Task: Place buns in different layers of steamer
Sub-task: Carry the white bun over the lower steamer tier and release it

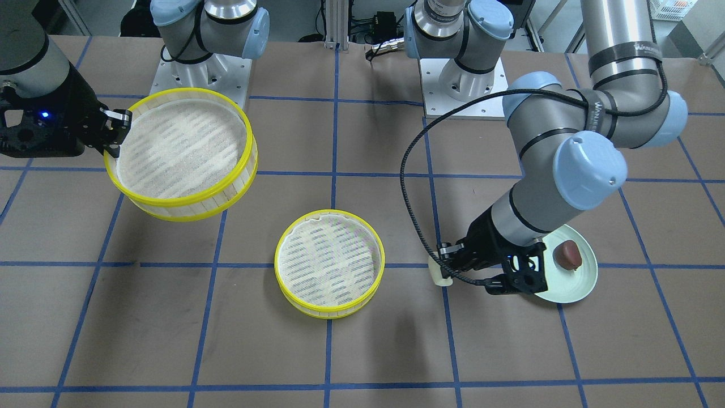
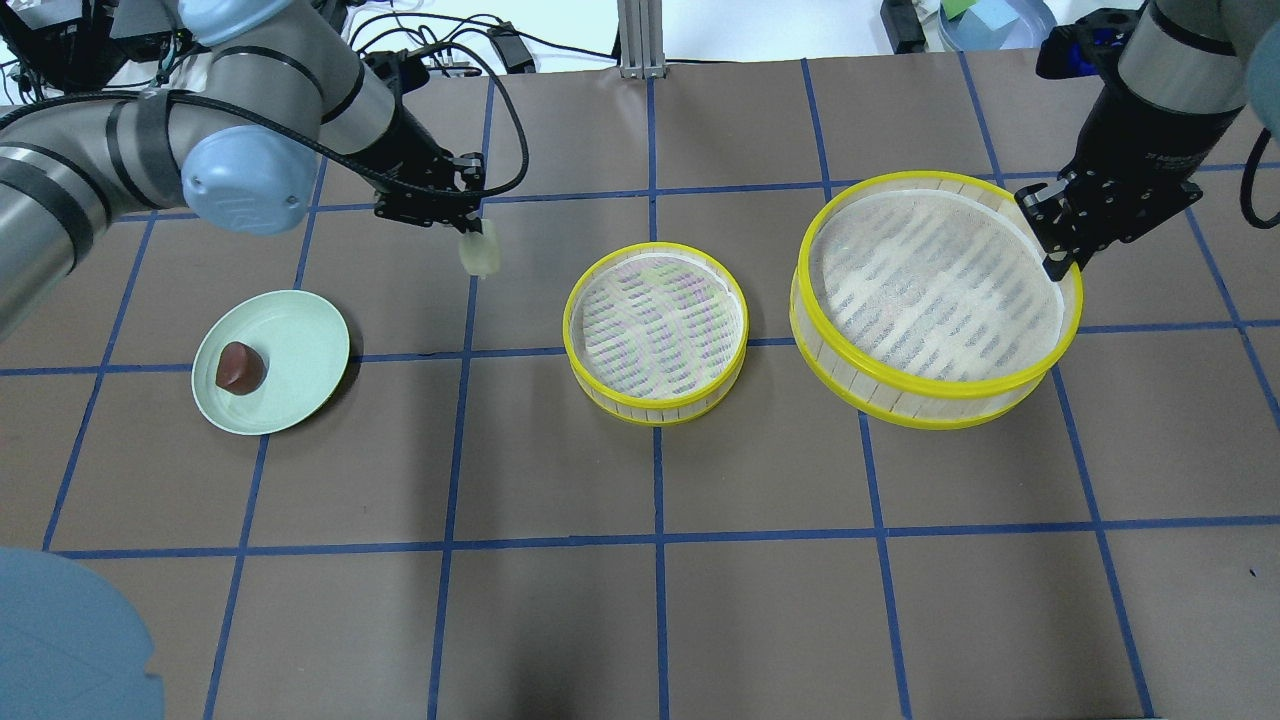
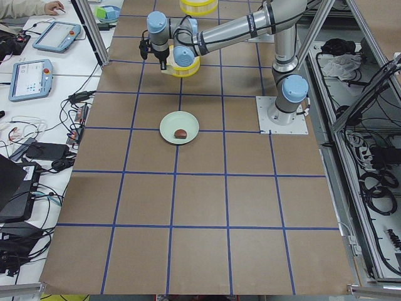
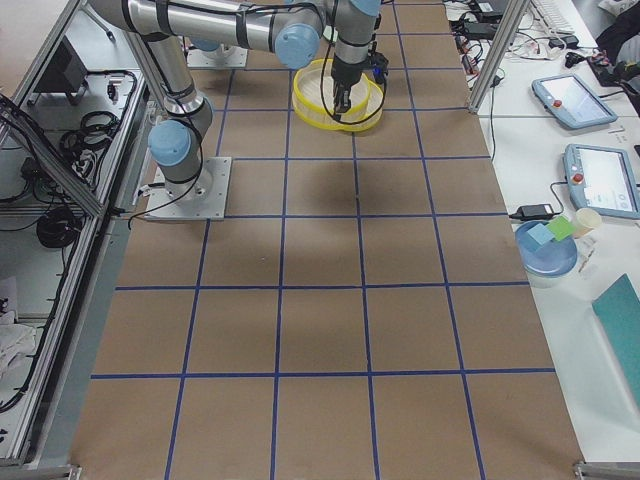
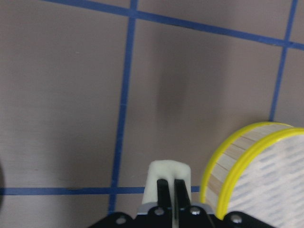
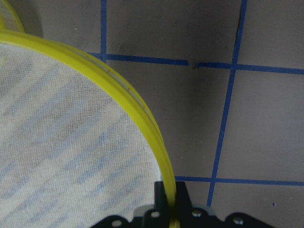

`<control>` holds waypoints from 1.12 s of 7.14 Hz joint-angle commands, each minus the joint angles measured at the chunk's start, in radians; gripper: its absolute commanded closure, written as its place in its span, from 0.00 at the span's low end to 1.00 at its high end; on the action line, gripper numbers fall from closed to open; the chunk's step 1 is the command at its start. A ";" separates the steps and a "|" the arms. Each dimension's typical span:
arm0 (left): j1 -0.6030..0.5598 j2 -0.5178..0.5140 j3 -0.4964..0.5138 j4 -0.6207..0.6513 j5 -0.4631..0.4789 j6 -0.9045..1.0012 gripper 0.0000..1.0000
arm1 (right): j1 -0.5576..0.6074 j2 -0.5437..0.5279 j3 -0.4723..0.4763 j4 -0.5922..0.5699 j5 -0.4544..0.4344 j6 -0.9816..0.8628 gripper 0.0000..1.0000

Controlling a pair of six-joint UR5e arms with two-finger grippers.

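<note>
My left gripper [image 2: 470, 228] is shut on the cream-white bun [image 2: 479, 252] and holds it above the table, left of the smaller steamer layer [image 2: 655, 333]; the bun also shows in the left wrist view [image 5: 169, 176] and the front view [image 1: 439, 274]. The dark reddish-brown bun [image 2: 239, 366] lies on the pale green plate [image 2: 300, 345]. My right gripper [image 2: 1050, 238] is shut on the yellow rim of the larger-looking steamer layer [image 2: 935, 296] and holds it tilted above the table; the rim shows in the right wrist view [image 6: 142, 123]. Both layers hold nothing.
Brown table cover with blue tape grid [image 2: 655, 540]. Arm bases [image 1: 464, 73] stand at the robot's side. Tablets and cables [image 3: 31, 78] lie off the table's far edge.
</note>
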 commanded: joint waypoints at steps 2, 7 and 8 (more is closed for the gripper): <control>-0.128 -0.050 -0.008 0.108 -0.147 -0.163 1.00 | 0.000 0.000 0.000 0.000 0.000 0.000 1.00; -0.184 -0.094 -0.069 0.184 -0.177 -0.286 0.87 | 0.000 0.000 0.000 0.000 0.000 0.000 1.00; -0.184 -0.095 -0.070 0.193 -0.164 -0.286 0.16 | 0.000 0.000 0.000 0.000 0.000 0.000 1.00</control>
